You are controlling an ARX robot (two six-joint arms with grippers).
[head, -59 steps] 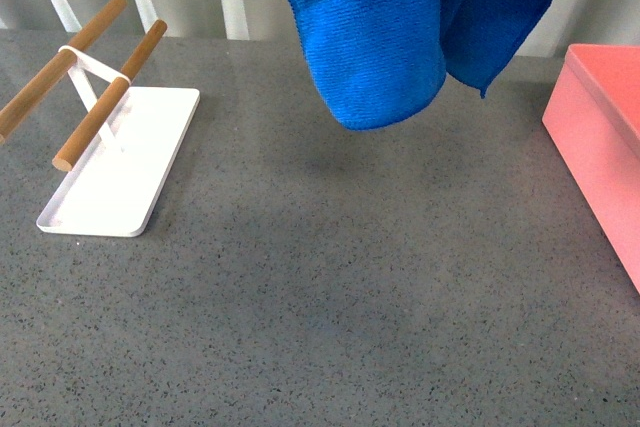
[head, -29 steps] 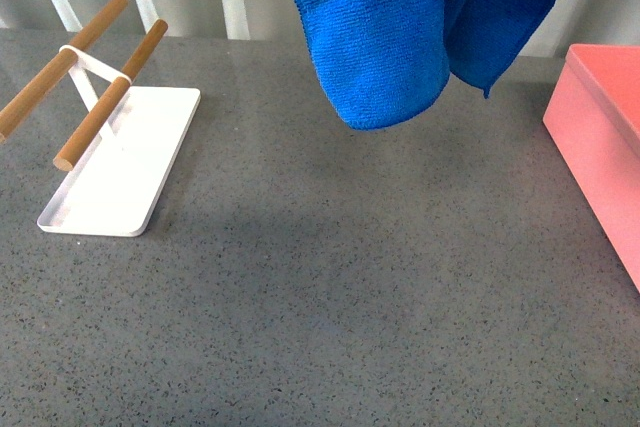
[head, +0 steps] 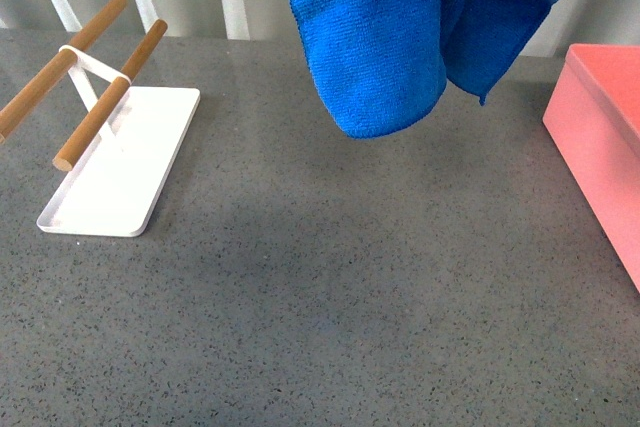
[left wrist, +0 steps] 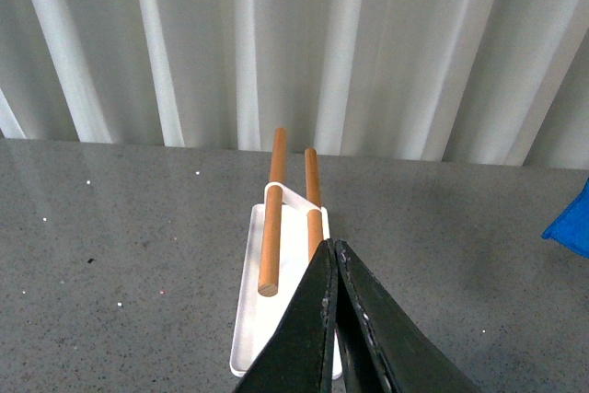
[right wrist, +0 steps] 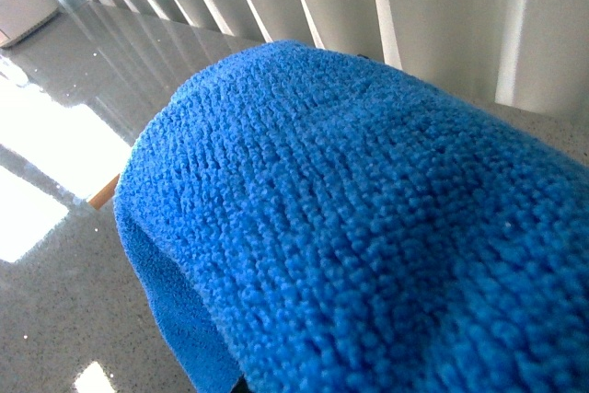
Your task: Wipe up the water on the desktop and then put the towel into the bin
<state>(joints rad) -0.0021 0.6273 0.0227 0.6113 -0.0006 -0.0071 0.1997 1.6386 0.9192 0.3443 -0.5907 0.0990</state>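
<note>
While the towel [head: 380,37] hangs above the worktop [head: 330,277], left of the bin [head: 600,137], I see no water, but wiping is still to be done and binning comes after; the left tool [left wrist: 329,248] is closed and empty, and the right tool is hidden by the cloth, so I cannot tell its state.

The bright blue terry-cloth towel [head: 390,37] hangs in the air, clear of everything below it, its upper part running out of the front view. It is bunched into soft folds: a broad rounded lobe hangs lowest and a shorter pointed flap with a hemmed edge hangs just beside it, on the bin's side. Its looped pile fills the right wrist view. The dark grey speckled stone-like surface [head: 330,277] lies flat under it. The salmon-pink rectangular plastic bin [head: 600,137] stands on it at the right edge, plain-walled, apart from the towel.
</note>
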